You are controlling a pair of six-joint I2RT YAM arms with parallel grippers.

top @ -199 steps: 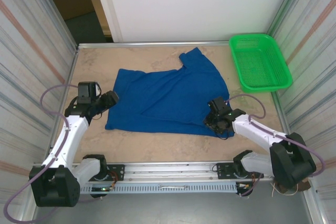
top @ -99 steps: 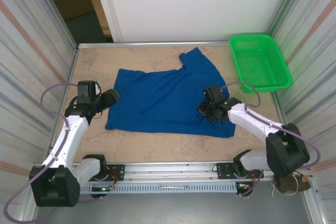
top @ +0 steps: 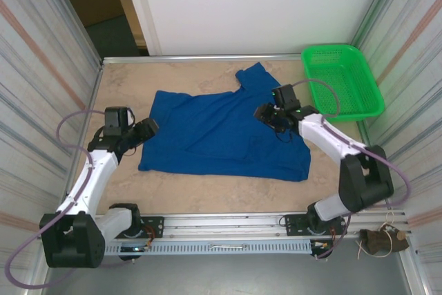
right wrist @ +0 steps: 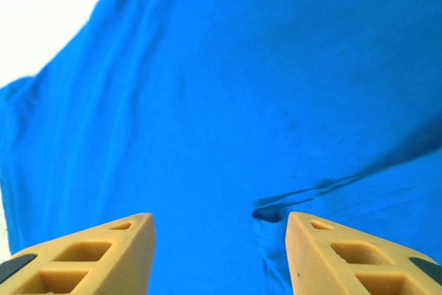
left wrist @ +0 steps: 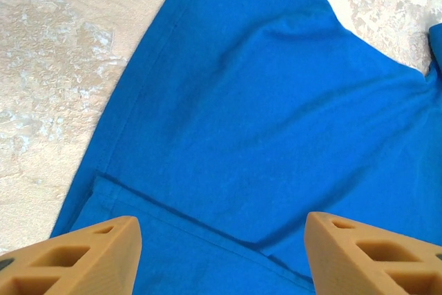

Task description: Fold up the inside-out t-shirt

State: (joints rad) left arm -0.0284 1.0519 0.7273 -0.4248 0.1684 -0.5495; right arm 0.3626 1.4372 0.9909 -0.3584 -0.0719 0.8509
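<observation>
Currently, locate the inside-out t-shirt (top: 221, 132) lying mostly flat across the middle of the table (top: 124, 81), with one sleeve pointing toward the upper centre of the frame. Read the left gripper (top: 149, 128) as spread and empty, parked at the shirt's left edge, probably ready to catch that hem. Read the right gripper (top: 264, 114) as likewise spread, pinching nothing, poised over the right-hand cloth beside a small pucker (right wrist: 271, 212), apparently to select a pick point for folding.
</observation>
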